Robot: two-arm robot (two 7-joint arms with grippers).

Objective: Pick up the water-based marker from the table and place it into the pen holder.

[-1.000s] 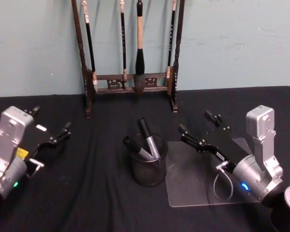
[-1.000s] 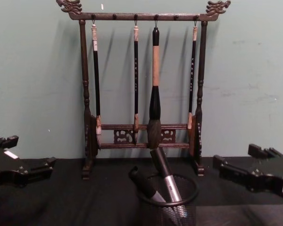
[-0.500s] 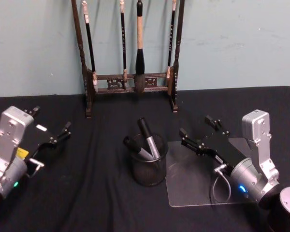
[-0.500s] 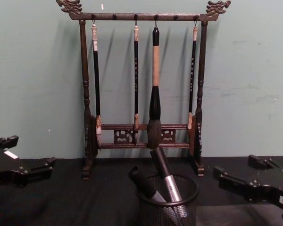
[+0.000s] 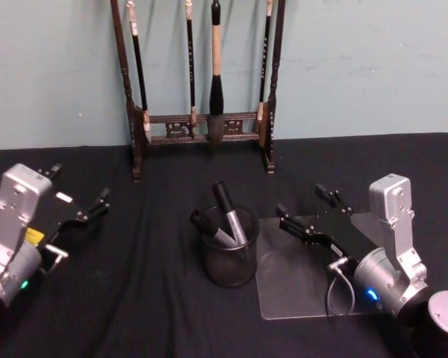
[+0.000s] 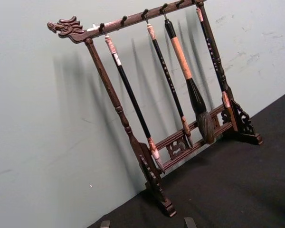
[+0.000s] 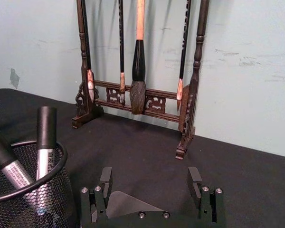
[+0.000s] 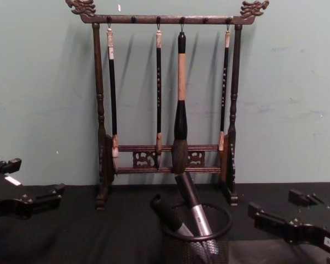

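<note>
Pale green wall is backing a table (image 5: 157, 298) draped in black cloth, and a tall dark brush rack (image 5: 201, 82) is standing at the table's far edge, at twelve o'clock from the holder (image 5: 229, 255), with four brushes (image 8: 180, 104) hanging from its top bar.

Near the table's centre the holder, a small black mesh cup, is sitting upright. Two markers are leaning inside it: one marker (image 5: 228, 213) with a black cap and silver barrel is tilting toward eleven o'clock, and a second marker (image 5: 207, 227) is lying lower against the rim at about ten o'clock. Both are resting in the cup, clear of either claw. In the chest view the pair is poking above the rim, just in front of the rack's lower rails.

A clear sheet (image 5: 299, 287) is lying flat on the cloth at three o'clock from the holder, its near edge just beside the cup.

The right gripper (image 5: 308, 211) is hovering over that sheet, fingers spread wide and holding nothing, pointing toward ten o'clock. Its wrist view is showing both fingers apart with the cup off to one side.

The left gripper (image 5: 78, 195) is waiting at nine o'clock, well apart from the holder, its fingers likewise spread and empty.
</note>
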